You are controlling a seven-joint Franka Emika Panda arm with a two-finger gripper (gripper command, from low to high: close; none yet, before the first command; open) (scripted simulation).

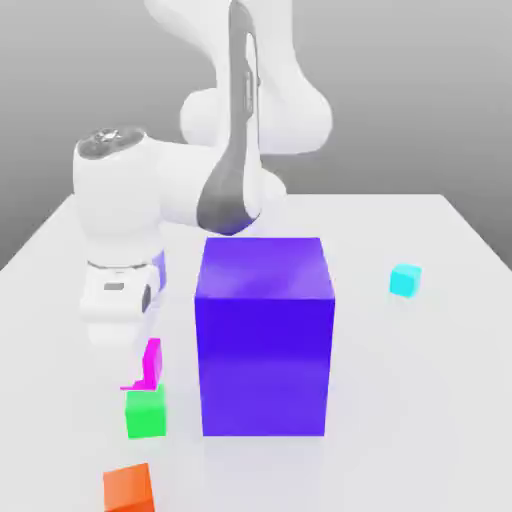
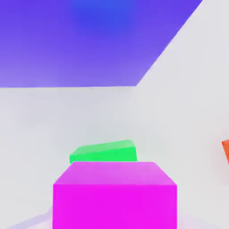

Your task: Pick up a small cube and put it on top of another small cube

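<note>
The claw (image 1: 150,362) hangs low over the near part of the desk (image 1: 420,350), on the exterior view's left, with the white hand above it pointing straight down. Its fingers are closed on the small magenta cube (image 1: 151,364), which sits between them just above the small green cube (image 1: 146,412). In the exterior view the magenta cube's lower edge looks very close to the green cube's top face; whether the two touch cannot be told. In the hand view the magenta cube (image 2: 115,194) is large and near, and the green cube (image 2: 103,152) peeks out from behind its upper edge, so the two are not squarely lined up.

Just beside the green cube, toward the exterior view's right, stands the big purple block (image 1: 265,335), much taller than either small cube; its broad face also shows in the hand view (image 2: 89,40). Nearer the camera than the green cube, at the exterior view's lower edge, lies a small orange cube (image 1: 128,488), a sliver of which shows at the hand view's edge (image 2: 226,150). Well apart, past the purple block on the exterior view's right, rests a small cyan cube (image 1: 405,280) on the pale desk.
</note>
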